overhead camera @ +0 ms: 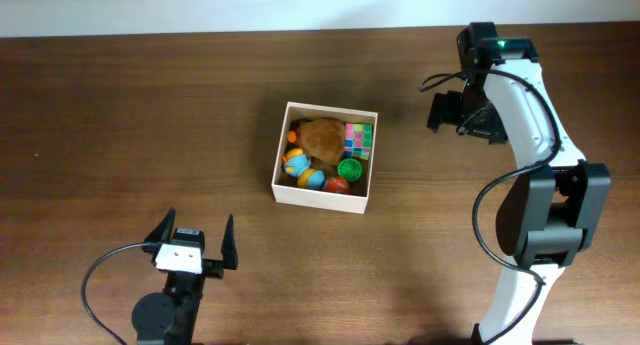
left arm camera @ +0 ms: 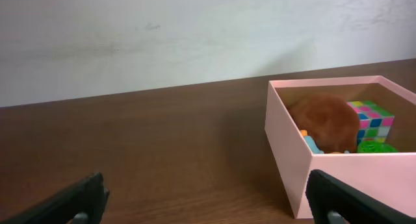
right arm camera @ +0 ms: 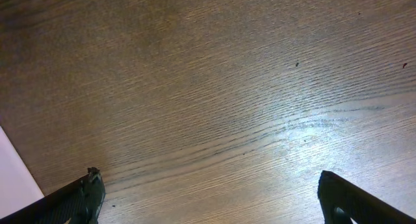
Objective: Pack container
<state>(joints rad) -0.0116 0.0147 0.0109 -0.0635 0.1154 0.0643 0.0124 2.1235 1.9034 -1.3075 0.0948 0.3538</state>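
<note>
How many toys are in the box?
At least 6 show in the container: brown plush centre, colourful cube right of it, green toy and red ball by the near wall, blue-orange toys left. More may hide underneath.

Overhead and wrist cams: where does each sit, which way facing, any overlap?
Overhead: above the table, looking straight down; container, left gripper, right arm visible.
Left wrist: low, looking level at the container's side and the wall; fingers at bottom corners.
Right wrist: looking down at bare table; right gripper open, fingers at bottom corners.
Shared: container, overhead and left wrist.
</note>
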